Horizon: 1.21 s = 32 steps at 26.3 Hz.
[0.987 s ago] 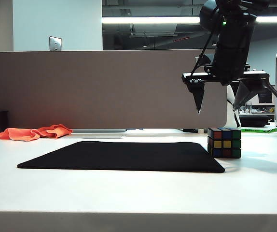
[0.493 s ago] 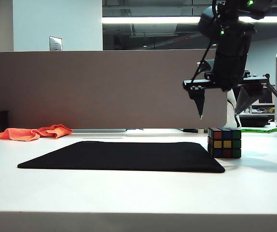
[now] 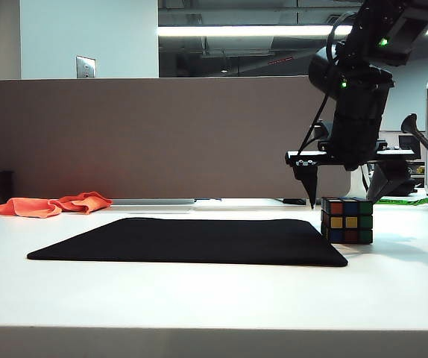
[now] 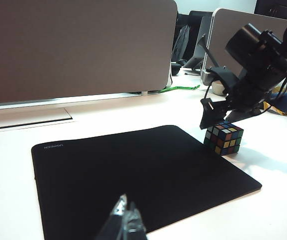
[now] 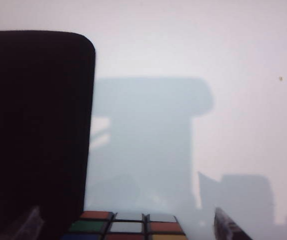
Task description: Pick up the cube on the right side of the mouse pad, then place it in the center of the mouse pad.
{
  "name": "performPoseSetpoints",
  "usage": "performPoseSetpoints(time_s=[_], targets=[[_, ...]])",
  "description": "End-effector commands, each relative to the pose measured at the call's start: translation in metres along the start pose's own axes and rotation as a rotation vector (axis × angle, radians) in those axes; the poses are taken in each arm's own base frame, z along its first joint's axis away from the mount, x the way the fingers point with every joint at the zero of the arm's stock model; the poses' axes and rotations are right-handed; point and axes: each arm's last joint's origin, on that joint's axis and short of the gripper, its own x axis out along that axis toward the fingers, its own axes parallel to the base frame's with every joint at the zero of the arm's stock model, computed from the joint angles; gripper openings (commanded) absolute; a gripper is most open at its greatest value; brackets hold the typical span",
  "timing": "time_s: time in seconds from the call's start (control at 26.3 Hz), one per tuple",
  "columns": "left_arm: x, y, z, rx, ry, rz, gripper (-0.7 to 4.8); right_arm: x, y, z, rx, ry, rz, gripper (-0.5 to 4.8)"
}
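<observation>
office | cubicle partition [image 3: 162, 138] | white desk [image 3: 199, 298] | ceiling strip light [image 3: 233, 31]

- A small pale logo is printed in one corner of the mouse pad [image 4: 133, 175]; its letters are too small to read surely.
- The cube [image 4: 224, 138] shows only coloured stickers, no writing.
</observation>
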Motion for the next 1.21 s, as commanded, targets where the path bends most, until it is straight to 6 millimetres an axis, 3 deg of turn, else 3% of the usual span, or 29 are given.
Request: performPoseSetpoints(time_s=[0.04, 1.21], targets=[[0.0, 0.0, 0.003, 0.012, -0.015, -0.005, -0.06, 0.0, 0.001, 0.002, 0.008, -0.016, 0.006, 4.75], [0.0, 0.0, 0.003, 0.011, -0.014, -0.002, -0.06, 0.017, -0.002, -0.007, 0.0, 0.05, -0.019, 4.72]])
